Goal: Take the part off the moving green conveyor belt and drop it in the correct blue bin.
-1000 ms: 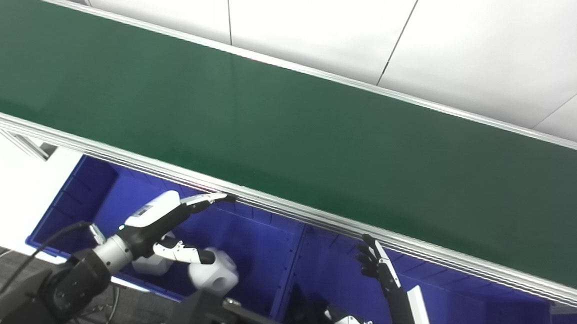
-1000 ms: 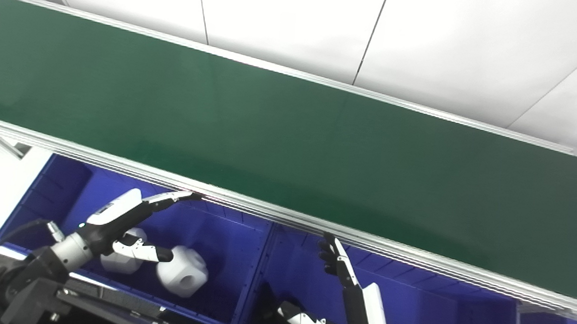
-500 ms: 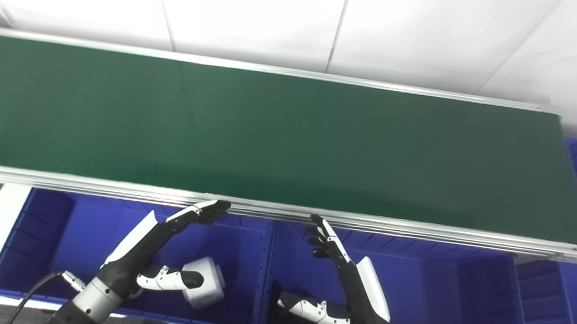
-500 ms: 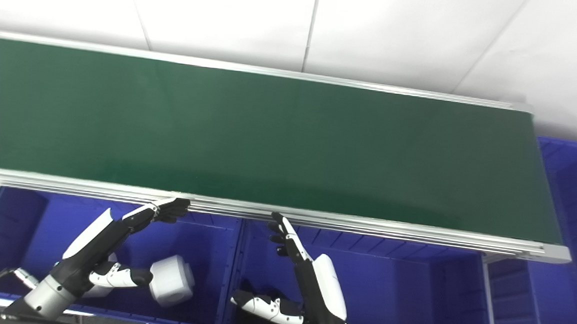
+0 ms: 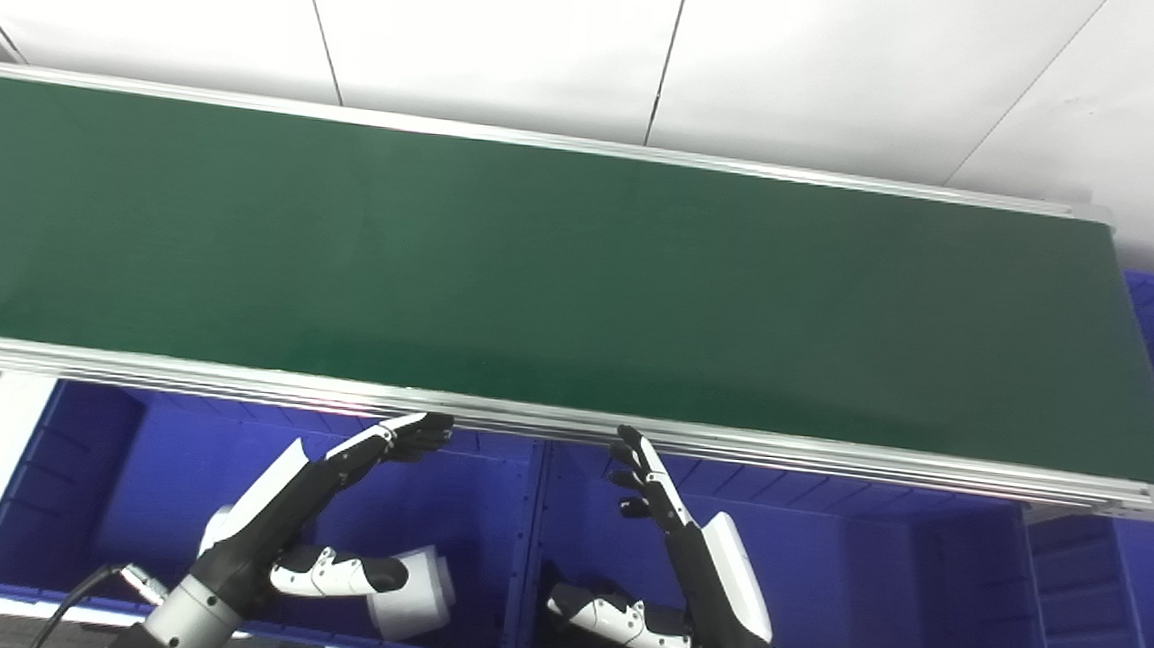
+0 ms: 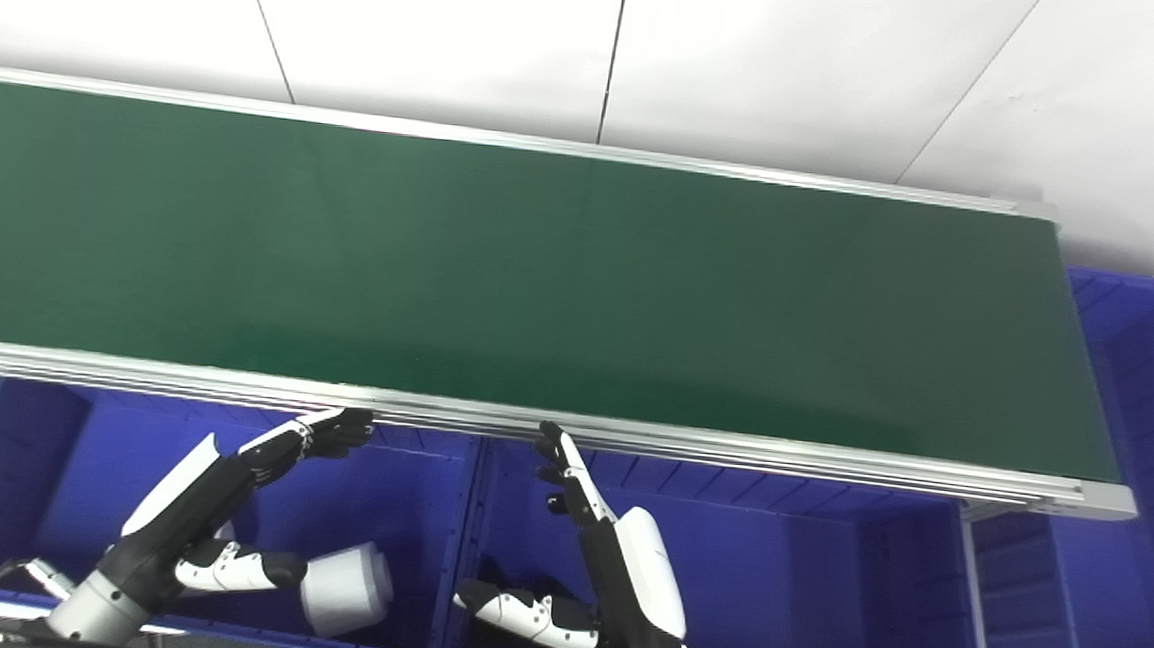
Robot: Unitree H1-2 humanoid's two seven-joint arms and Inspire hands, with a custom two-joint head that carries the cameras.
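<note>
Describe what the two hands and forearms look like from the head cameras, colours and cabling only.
Both the left hand and the right hand have black fingers, a white shell over the back and a thumb in white and black segments. The left wrist is a silver-grey cylinder with a black cable looping beside it.

bins [image 5: 525, 521] sit side by side before the belt [image 5: 540, 272].

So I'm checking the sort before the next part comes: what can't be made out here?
- White part in the left bin: the left hand covers part of it in both views, so its shape is unclear.
- Dark item in the middle bin: behind the right hand, unidentifiable.
- Belt: left end cut off by the frame edge.
- Right bin: mostly cropped.
</note>
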